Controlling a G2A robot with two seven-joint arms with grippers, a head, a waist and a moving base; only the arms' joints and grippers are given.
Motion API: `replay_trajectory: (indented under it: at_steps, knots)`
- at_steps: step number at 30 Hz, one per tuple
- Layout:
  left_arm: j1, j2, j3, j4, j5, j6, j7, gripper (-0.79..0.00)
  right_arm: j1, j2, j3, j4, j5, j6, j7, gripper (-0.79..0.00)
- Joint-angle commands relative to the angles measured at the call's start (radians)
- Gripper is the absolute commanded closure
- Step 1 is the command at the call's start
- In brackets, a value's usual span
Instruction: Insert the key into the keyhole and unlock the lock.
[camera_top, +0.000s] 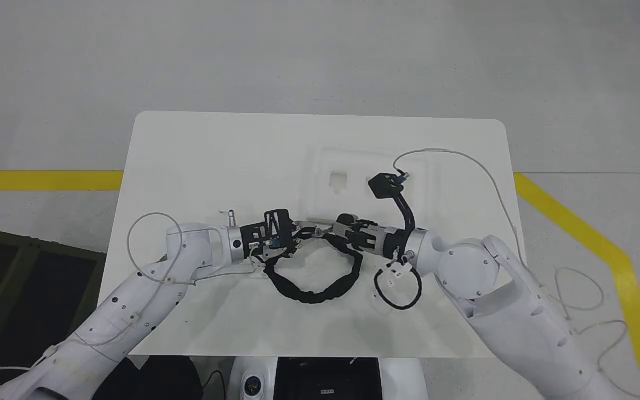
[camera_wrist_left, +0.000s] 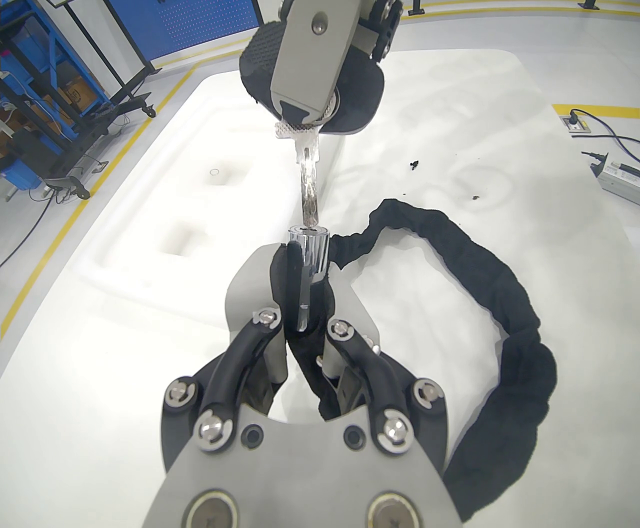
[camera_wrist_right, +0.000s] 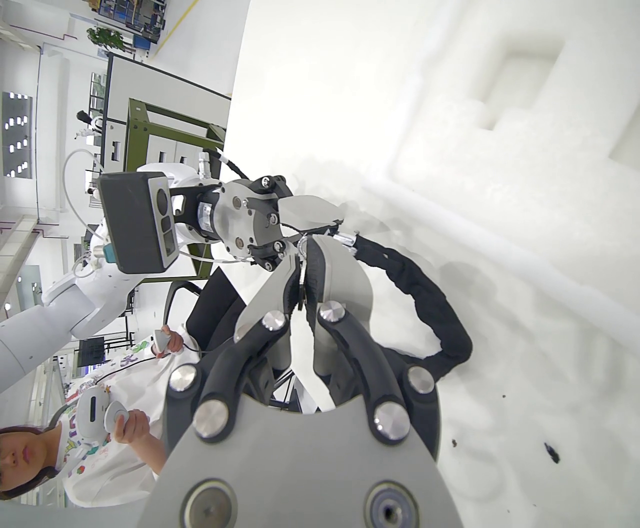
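Left arm (camera_top: 135, 300), right arm (camera_top: 500, 285): white shells, thin looped cables. Left gripper (camera_wrist_left: 305, 277), right gripper (camera_wrist_right: 306, 260): grey metal plates, black curved linkages, silver slotted screws.

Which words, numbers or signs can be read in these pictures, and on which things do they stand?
None can be read.
On the silver metal key: no stamp legible.
On the chrome cylinder lock: no marking visible.
On the grey power adapter on the floor: label too blurred.
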Motion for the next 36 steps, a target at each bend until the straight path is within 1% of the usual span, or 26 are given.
replay_trajectory:
  at_steps: [1, 24, 36]
  knots:
    - [0.0, 0.0, 0.0, 0.0, 0.0, 0.0, 0.0, 0.0, 0.0, -0.002, -0.002, 0.0, 0.001, -0.001, -0.001, 0.0]
    - [0.0, 0.0, 0.0, 0.0, 0.0, 0.0, 0.0, 0.0, 0.0, -0.019, 0.002, 0.017, -0.025, -0.009, -0.027, 0.0]
    - [0.0, 0.0, 0.0, 0.0, 0.0, 0.0, 0.0, 0.0, 0.006, -0.03, -0.014, 0.018, -0.049, -0.002, -0.025, 0.0]
